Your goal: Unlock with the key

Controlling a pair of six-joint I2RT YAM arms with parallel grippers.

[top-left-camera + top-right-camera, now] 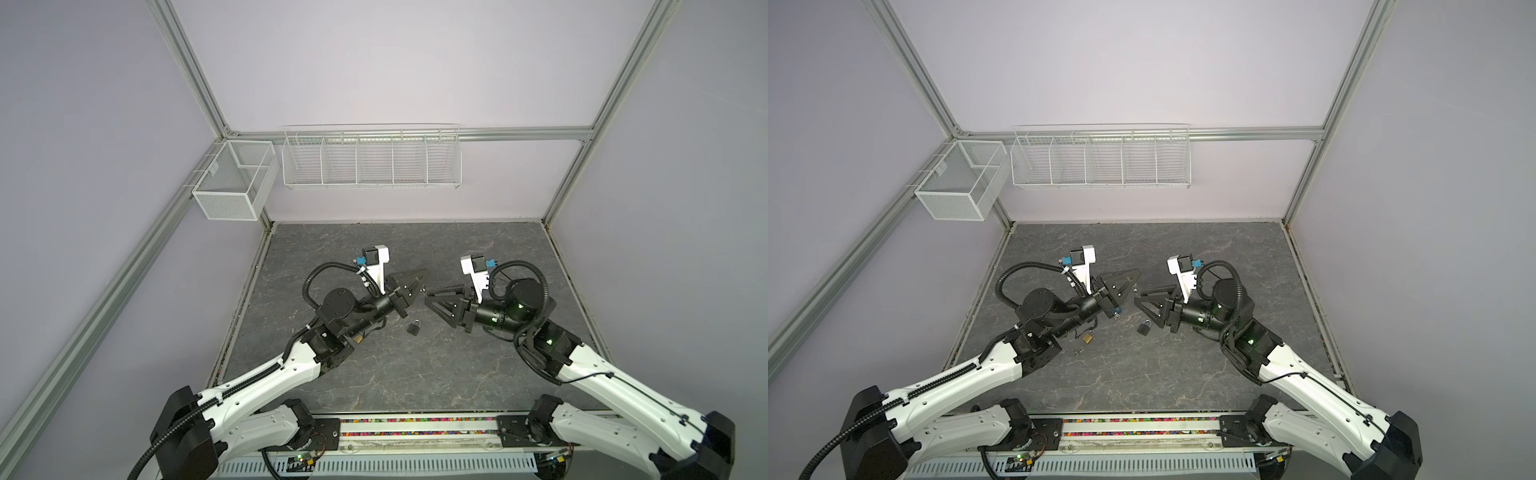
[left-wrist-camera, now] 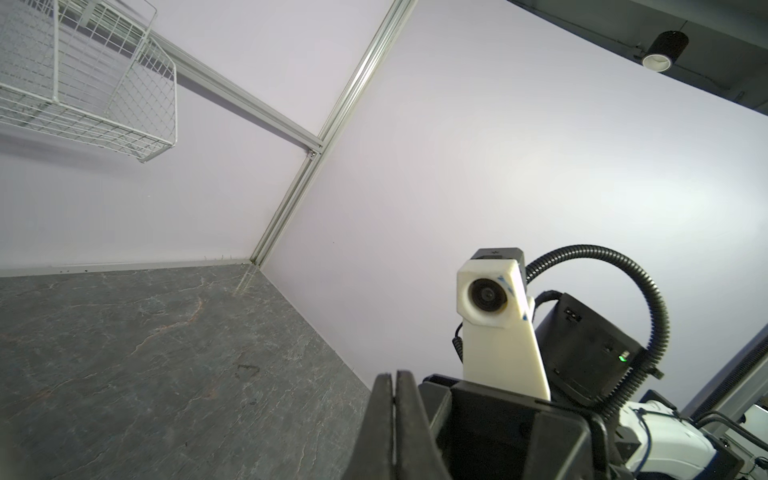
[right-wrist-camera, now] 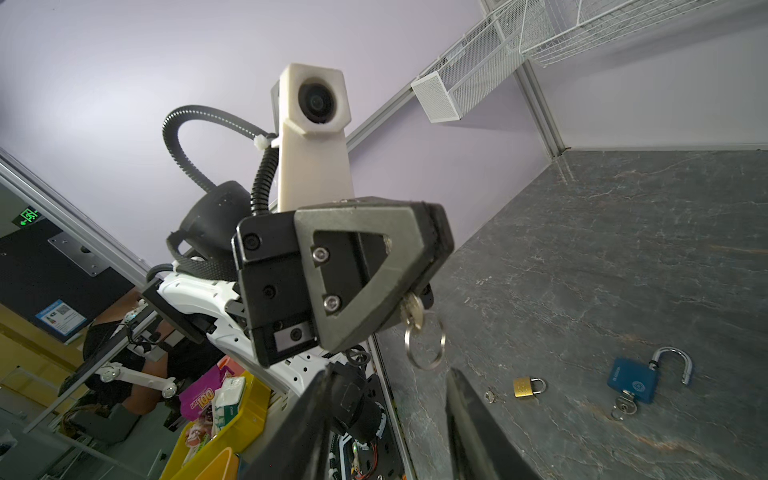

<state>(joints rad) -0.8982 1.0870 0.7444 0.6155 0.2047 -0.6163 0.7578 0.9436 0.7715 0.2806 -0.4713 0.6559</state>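
Observation:
My left gripper (image 1: 423, 286) (image 3: 417, 291) is shut on a silver key (image 3: 412, 313). The key's head sticks out below the fingertips, and a ring (image 3: 424, 347) hangs from it. My right gripper (image 1: 428, 297) (image 3: 386, 374) faces it tip to tip, open, with nothing between its fingers; the ring hangs just beyond them. A blue padlock (image 3: 633, 380) (image 1: 413, 328) lies on the table below both grippers, its shackle swung open and another key in its keyhole. In the left wrist view the left fingers (image 2: 384, 415) are pressed together, hiding the key.
A small brass padlock (image 3: 524, 386) (image 1: 1087, 337) and a loose small key (image 3: 490, 397) lie on the grey stone table (image 1: 415, 374) by the left arm. A white wire rack (image 1: 372, 158) and a mesh basket (image 1: 232, 183) hang on the back walls.

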